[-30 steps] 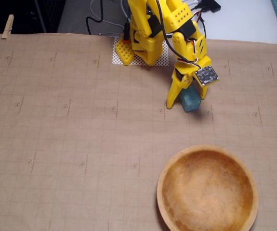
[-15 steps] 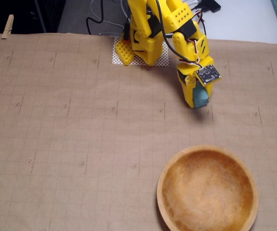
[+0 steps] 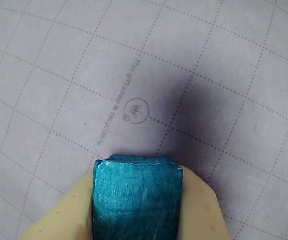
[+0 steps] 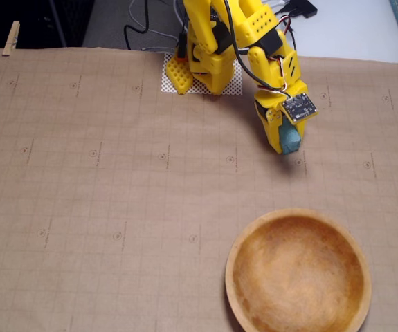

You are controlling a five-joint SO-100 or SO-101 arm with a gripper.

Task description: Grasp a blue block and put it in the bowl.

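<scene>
Fingers [image 3: 136, 220]: pinching the blue block [image 3: 136, 197] from both sides, yellow pads tight against it | Blue block: held in the fingers [image 4: 286, 143] over the gridded paper on the bench [image 4: 102, 194], its shadow on the paper beneath | Bowl [image 4: 299, 273]: well apart, toward the fixed view's lower right.

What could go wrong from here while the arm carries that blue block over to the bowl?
The gripper is shut on the blue block, and the wrist view shows only the edge of the block sticking out past the fingertips, but it might slip or twist loose. The bowl sits well away, nearer the camera in the fixed view, so an early release would land on the paper.
</scene>
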